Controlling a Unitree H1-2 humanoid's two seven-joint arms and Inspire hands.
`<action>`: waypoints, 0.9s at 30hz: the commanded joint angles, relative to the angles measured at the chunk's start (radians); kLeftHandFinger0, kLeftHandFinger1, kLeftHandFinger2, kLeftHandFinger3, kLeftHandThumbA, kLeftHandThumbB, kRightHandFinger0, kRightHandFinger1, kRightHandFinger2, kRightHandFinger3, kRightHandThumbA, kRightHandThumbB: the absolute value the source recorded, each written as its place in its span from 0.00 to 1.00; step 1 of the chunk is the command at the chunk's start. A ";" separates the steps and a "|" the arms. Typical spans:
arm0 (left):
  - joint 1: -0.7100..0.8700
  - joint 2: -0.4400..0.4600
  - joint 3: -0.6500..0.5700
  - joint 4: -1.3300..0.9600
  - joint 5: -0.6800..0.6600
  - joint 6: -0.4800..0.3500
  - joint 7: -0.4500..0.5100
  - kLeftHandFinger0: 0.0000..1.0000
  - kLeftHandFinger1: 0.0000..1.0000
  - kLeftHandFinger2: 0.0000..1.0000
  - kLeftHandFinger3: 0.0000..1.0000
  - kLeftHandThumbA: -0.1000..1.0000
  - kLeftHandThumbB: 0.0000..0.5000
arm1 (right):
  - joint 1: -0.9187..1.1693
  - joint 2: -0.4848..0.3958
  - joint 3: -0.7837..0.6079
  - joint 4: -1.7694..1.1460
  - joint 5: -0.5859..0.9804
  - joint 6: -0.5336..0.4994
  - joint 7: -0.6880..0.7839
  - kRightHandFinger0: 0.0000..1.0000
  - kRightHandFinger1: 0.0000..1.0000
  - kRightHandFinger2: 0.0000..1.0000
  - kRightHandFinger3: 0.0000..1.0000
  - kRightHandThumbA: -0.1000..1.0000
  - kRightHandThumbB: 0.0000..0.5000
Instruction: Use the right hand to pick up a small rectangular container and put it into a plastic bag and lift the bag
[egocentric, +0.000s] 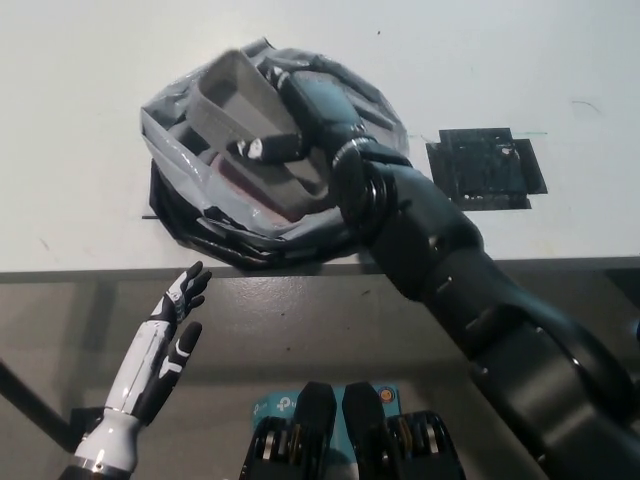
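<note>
My black right robot hand (290, 115), clamped on the grey container (245, 105), lowers it into the bag (175, 150). Next: release, then grasp the bag's rim. My white left robot hand (160, 350) rests open below the bag.

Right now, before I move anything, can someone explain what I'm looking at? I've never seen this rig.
This is one picture from a camera on a humanoid robot's head, looking steeply down at a white table. The black right hand reaches in from the lower right and holds a grey rectangular container, tilted, inside the mouth of an open plastic bag on the table. The white left hand rests open at lower left, below the table edge. A dark square mat lies to the right of the bag.
</note>
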 joint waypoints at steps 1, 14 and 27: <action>-0.016 0.015 -0.002 -0.017 0.005 -0.014 -0.013 1.00 1.00 1.00 1.00 0.97 0.50 | -0.045 -0.025 0.017 -0.039 0.014 0.003 0.080 0.60 0.81 1.00 1.00 0.55 0.70; -0.020 0.013 -0.001 -0.018 0.005 -0.012 -0.011 1.00 1.00 1.00 1.00 0.96 0.50 | -0.072 -0.090 0.029 -0.143 0.055 -0.059 0.258 1.00 1.00 1.00 1.00 0.89 1.00; -0.032 0.011 -0.001 -0.024 -0.010 0.009 -0.016 1.00 1.00 1.00 1.00 0.95 0.52 | -0.140 -0.133 -0.043 -0.447 0.103 -0.055 0.264 1.00 1.00 1.00 1.00 0.95 1.00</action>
